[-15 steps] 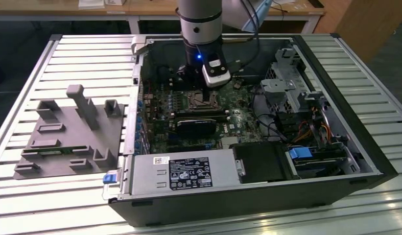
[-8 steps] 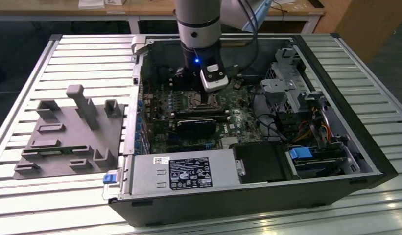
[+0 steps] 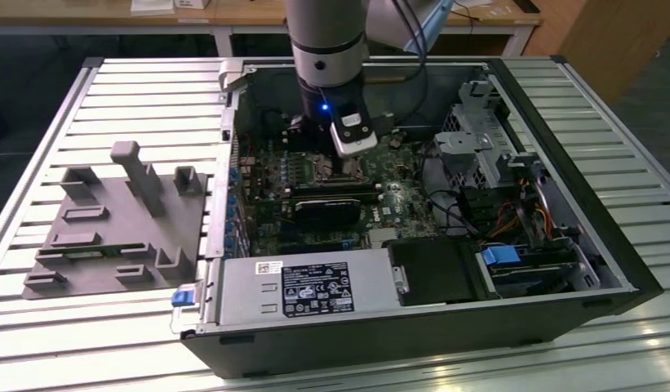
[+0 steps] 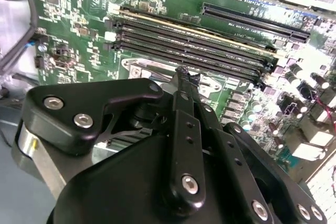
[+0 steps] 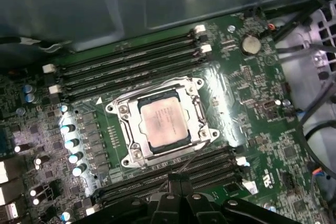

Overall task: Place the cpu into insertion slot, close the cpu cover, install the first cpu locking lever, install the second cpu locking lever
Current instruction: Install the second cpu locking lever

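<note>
Cpu (image 5: 164,123) lies in insertion slot (image 5: 121,109), between two banks of memory slots (image 5: 126,66), with the silver cpu cover (image 5: 132,129) framing it. Its top print is unreadable. Gripper (image 5: 177,181) hovers beside the slot, fingers pressed together, empty.

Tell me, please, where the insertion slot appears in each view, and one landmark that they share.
Exterior view: the insertion slot lies directly below the arm.
Second wrist view: its silver rim shows past the gripper, beside the memory slots.
First wrist view: the slot sits between two banks of memory slots, holding the cpu.
Shared landmark: the memory slots.
</note>
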Controlling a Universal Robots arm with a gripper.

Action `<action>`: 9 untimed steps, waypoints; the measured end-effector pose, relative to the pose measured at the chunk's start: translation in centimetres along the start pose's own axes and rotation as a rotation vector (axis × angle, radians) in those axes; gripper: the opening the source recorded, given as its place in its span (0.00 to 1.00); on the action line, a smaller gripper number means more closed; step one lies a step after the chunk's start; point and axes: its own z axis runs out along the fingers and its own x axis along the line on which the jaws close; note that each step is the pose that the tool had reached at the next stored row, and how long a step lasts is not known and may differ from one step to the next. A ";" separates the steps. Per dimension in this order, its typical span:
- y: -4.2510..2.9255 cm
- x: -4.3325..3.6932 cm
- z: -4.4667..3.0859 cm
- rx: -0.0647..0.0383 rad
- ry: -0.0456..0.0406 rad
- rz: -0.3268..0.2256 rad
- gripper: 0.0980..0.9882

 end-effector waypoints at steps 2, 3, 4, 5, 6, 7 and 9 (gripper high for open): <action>-0.04 0.10 0.15 -0.004 0.0025 -0.025 0.00; -0.06 0.17 0.22 -0.006 0.0035 -0.036 0.00; -0.10 0.26 0.30 -0.007 0.0044 -0.046 0.00; -0.14 0.37 0.38 -0.009 0.0053 -0.054 0.00; -0.19 0.50 0.46 -0.010 0.0060 -0.060 0.00; -0.24 0.63 0.54 -0.012 0.0067 -0.065 0.00; -0.39 0.80 0.71 -0.016 0.0082 -0.069 0.00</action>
